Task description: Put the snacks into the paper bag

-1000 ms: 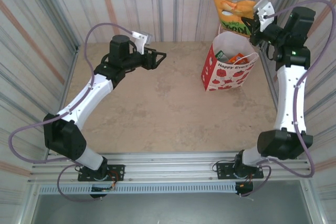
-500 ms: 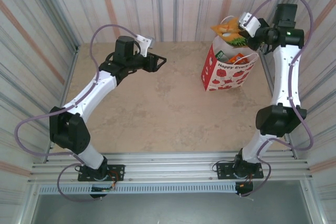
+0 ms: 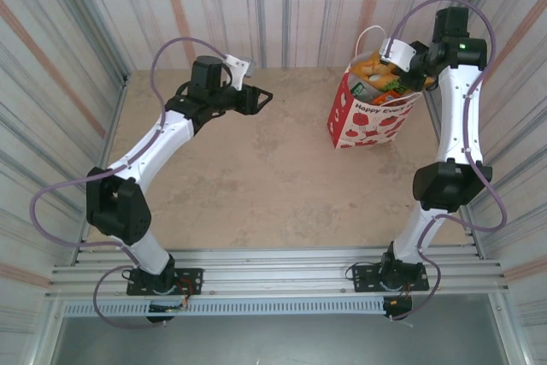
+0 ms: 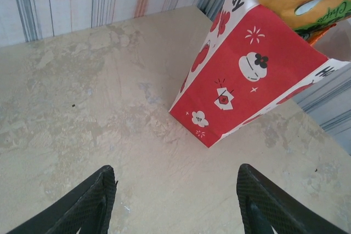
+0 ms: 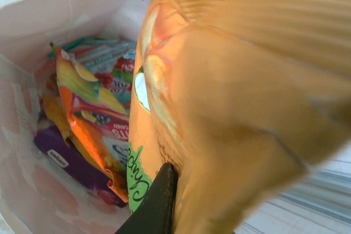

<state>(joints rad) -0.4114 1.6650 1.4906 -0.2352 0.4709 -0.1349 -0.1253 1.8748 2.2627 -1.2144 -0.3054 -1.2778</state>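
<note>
The white paper bag (image 3: 366, 119) with red apple prints stands upright at the back right of the table; its red side (image 4: 258, 75) faces my left wrist view. My right gripper (image 3: 402, 70) is shut on an orange snack packet (image 3: 373, 68) (image 5: 236, 108) and holds it in the bag's mouth. One black finger (image 5: 159, 201) presses against the packet; the other is hidden behind it. Inside the bag lie several snacks: an orange-yellow one (image 5: 88, 113), a purple one (image 5: 66, 160) and a teal one (image 5: 104, 53). My left gripper (image 3: 261, 96) (image 4: 175, 187) hovers open and empty over bare table, left of the bag.
Striped corrugated walls (image 3: 282, 6) close in the table (image 3: 256, 177) at the back and both sides, with the back wall just behind the bag. The bag's white handle (image 3: 366, 36) loops up at the rear. An aluminium rail (image 3: 273, 267) runs along the near edge.
My right gripper has carried the orange packet from high above the bag down into its mouth. The left arm has shifted slightly and its jaws have narrowed a little.
</note>
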